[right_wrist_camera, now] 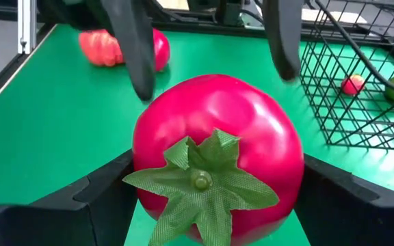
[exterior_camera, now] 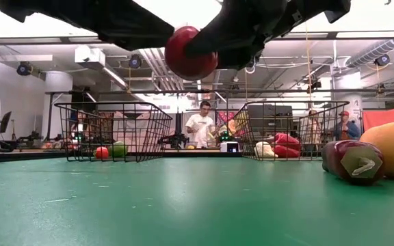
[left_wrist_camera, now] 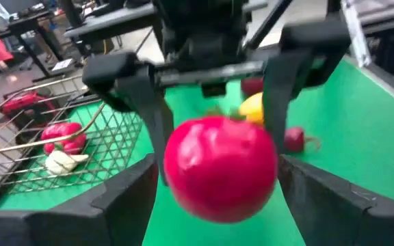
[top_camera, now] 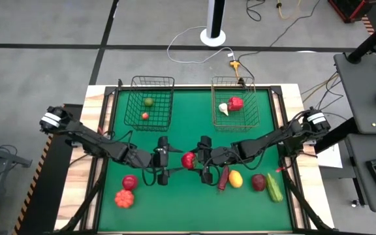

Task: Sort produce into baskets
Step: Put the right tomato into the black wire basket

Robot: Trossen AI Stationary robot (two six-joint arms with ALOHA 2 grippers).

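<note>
My right gripper (top_camera: pixel 196 160) is shut on a red tomato (top_camera: pixel 188 160) above the middle of the green table, well clear of it in the low view (exterior_camera: pixel 190 51). My left gripper (top_camera: pixel 173 160) faces it from the left, open wide, with its fingers (left_wrist_camera: pixel 118 198) standing on either side of the tomato and touching nothing. The black wire basket (top_camera: pixel 150 104) at the far left holds a green fruit and a small red one. The copper-brown basket (top_camera: pixel 235 108) at the far right holds a red pepper and a white piece. My right gripper pinches the tomato by its two opposite sides (right_wrist_camera: pixel 143 171) between its two fingers (left_wrist_camera: pixel 149 116). The fingers come level from the table's right side. The tomato is lifted clear, its green calyx (right_wrist_camera: pixel 200 179) turned toward my right wrist.
On the near left of the table lie a red fruit (top_camera: pixel 130 182) and an orange-red one (top_camera: pixel 124 199). On the near right lie a dark red piece (top_camera: pixel 224 177), a yellow one (top_camera: pixel 235 179), a purple-red one (top_camera: pixel 258 182) and a green cucumber (top_camera: pixel 274 188). People stand beyond the table.
</note>
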